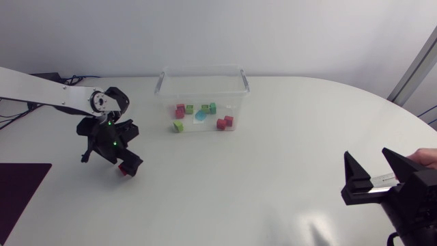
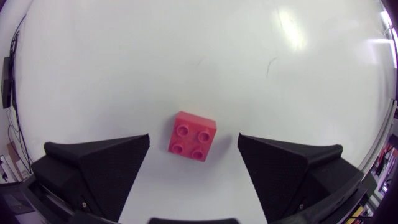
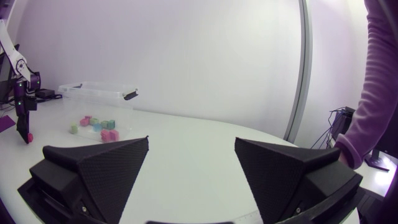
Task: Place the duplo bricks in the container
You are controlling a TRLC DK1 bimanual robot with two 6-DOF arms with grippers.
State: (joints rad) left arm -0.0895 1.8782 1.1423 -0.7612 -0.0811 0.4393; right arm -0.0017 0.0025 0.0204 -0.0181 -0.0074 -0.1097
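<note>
Where the table [image 1: 287, 191] runs along its far edge, near the middle, stands one clear plastic box [image 1: 205, 76]. About nine small bricks show through its walls and seem to lie on its floor. They are four red bricks [image 1: 221, 124], three green bricks [image 1: 205, 108], one lime brick [image 1: 178, 126] and one pale blue brick [image 1: 201, 116]. They are too small in the head view for the count to be sure. The right wrist view shows the same box [image 3: 93, 92] far across the table.

A single loose brick [image 2: 191, 136], also red, lies flat on the bare table toward the left edge, well apart from the box. Its four studs face up.

The left gripper [image 2: 193, 135] hangs straight over this loose brick. Its two fingers are spread wide, one to each side of the brick with a gap on both sides, so it grips nothing. In the head view the same gripper [image 1: 124, 164] hides most of the brick.

The right gripper [image 1: 369, 156] sits near the table's near right corner. Its fingers are wide apart with nothing between them.
</note>
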